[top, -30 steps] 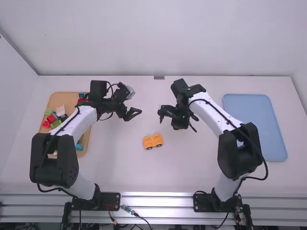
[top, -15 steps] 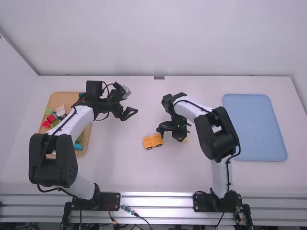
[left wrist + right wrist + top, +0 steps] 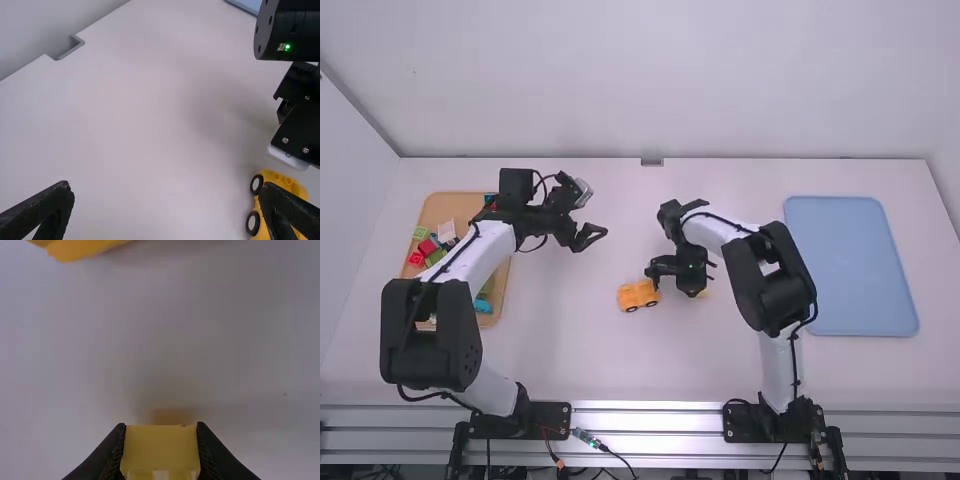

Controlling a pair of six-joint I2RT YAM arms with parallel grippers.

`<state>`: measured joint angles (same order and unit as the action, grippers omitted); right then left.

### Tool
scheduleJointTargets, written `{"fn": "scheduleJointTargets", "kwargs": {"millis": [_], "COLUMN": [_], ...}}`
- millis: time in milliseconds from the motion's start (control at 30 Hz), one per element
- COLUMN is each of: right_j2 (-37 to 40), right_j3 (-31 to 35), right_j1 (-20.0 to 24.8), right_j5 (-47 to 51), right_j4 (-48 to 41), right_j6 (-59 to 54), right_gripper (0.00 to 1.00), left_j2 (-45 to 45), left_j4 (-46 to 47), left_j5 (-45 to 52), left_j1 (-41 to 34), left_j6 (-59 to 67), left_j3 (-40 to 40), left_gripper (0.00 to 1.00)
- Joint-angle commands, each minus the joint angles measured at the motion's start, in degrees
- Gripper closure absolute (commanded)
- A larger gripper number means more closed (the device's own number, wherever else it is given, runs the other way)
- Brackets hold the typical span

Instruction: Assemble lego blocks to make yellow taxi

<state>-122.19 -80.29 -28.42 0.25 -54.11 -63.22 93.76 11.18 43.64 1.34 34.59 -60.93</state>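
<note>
At center table, high view, a yellow car (image 3: 638, 296) w/ black wheels and white hubs stands on the white surface (image 3: 560, 350), wheels facing approx. 6 o'clock. The R gripper (image 3: 699, 290) is near it, the car lying at abt. 9 o'clock from the fingers, apart from what they hold. In the R wrist view those fingers are clamped on a small yellow block (image 3: 160, 447), one on each side; the block has a pale patch along its near edge.

The L gripper (image 3: 595, 240), w/ fingers spread well apart and nothing btwn them, hangs at abt. 11 o'clock from the car. The L wrist view shows studs atop the car, partly hidden behind one L finger, w/ the R arm close by.

At 9 o'clock on the surface, partly under the L arm, is a wooden tray (image 3: 440, 205) w/ assorted bricks (image 3: 428, 247), incl. red, green and blue. At approx. 3 o'clock lies a blue tray (image 3: 850, 265), well apart from the car and the R gripper.
</note>
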Motion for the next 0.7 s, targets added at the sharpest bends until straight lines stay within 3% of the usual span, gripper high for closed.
{"fn": "scheduleJointTargets", "kwargs": {"millis": [0, 100, 167, 233, 267, 333, 433, 667], "right_j2": [-0.46, -0.46, -0.46, -0.46, -0.46, -0.44, -0.16, 4.3], "right_j3": [0.5, 0.5, 0.5, 0.5, 0.5, 0.5, 0.5, 0.5], "right_j1": [0.31, 0.31, 0.31, 0.31, 0.33, 0.5, 0.92, 2.93], "right_j5": [-1.77, -1.9, -1.73, -1.7, -1.95, -2.47, -3.48, -6.73], "right_j4": [-0.04, -0.04, -0.07, -0.04, -0.11, 0.13, 0.94, 0.72], "right_j6": [-0.26, -0.24, -0.26, -0.33, -1.31, -1.75, -1.55, -0.94], "right_gripper": [1.0, 0.94, 0.81, 0.61, 0.3, 0.16, 0.01, 0.01], "left_j2": [0.57, 0.57, 0.57, 0.57, 0.57, 0.57, 0.57, 0.57], "left_j4": [-0.09, -0.35, -0.52, -0.5, -0.5, -0.48, -0.46, -0.5], "left_j5": [0.66, 0.66, 0.66, 0.66, 0.66, 0.66, 0.66, 0.68], "left_j1": [0.37, 0.39, 0.37, 0.37, 0.37, 0.37, 0.37, 0.39], "left_j6": [0.93, 0.93, 0.91, 0.93, 0.95, 0.93, 0.82, 0.73], "left_j3": [-0.94, -0.94, -0.94, -0.94, -0.94, -0.94, -0.94, -0.94], "left_gripper": [0.01, 0.01, 0.01, 0.01, 0.01, 0.01, 0.01, 0.01]}}
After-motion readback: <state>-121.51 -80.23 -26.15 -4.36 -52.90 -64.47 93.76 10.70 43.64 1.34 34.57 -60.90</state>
